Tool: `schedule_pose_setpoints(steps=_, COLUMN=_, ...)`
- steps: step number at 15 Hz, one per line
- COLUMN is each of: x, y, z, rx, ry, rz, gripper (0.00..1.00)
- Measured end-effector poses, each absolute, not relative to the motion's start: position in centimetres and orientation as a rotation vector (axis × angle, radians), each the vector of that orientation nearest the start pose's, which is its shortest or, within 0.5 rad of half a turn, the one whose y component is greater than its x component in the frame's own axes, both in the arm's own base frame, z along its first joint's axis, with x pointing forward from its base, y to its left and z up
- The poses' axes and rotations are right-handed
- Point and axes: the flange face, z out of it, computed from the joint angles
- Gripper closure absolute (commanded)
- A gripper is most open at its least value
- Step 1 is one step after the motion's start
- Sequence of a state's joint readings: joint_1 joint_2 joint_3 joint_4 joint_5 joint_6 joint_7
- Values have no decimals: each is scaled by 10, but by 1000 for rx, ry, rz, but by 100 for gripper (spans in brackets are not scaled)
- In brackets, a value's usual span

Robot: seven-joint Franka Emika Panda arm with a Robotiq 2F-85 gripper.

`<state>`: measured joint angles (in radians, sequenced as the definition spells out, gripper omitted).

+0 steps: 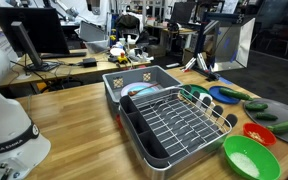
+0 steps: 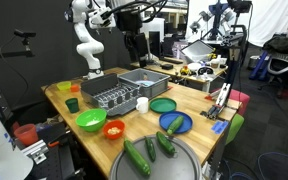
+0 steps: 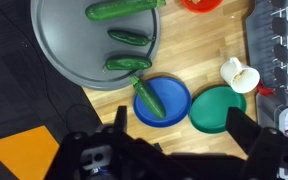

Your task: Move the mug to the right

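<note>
the gripper (image 2: 136, 55) hangs high above the counter (image 2: 196, 100), with nothing in it. in the wrist view its two fingers (image 3: 119, 122) stand wide apart, and between them there is only open space over the plates.

the mug (image 2: 142, 103) stands on the counter far under the gripper, a little in front of it, and the gripper does not touch it. it is small and white and sits just beside the corner of the wire dish rack (image 2: 109, 95), between the rack and the green plate (image 2: 163, 104). in the wrist view the mug (image 3: 239, 75) is ahead of the gripper (image 3: 177, 118), toward the finger on the rack's side. from there i cannot tell well if it is fully upright; from the exterior view it looks upright.

below the gripper and nearer than the mug lies the green plate (image 3: 219, 108), and the blue plate (image 3: 169, 100) touches it. a cucumber (image 3: 149, 97) lies across the blue plate. farther ahead of the gripper, to the side away from the rack, is a round grey tray (image 3: 64, 50) with three more cucumbers on it. the red bowl (image 2: 114, 128) and the green bowl (image 2: 91, 120) stand close together on the counter, beyond the mug from the gripper. a grey bin (image 2: 144, 78) sits off to the right of the gripper, touching the rack.
</note>
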<state>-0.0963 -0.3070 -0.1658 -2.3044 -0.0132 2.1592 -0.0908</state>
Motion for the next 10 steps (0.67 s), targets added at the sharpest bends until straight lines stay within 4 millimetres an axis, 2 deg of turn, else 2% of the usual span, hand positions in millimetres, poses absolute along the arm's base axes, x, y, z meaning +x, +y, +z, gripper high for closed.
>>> schedule_pose_setpoints(steps=10, x=457, y=-123, z=476, rx=-3114, ry=230, rz=-241, gripper=0)
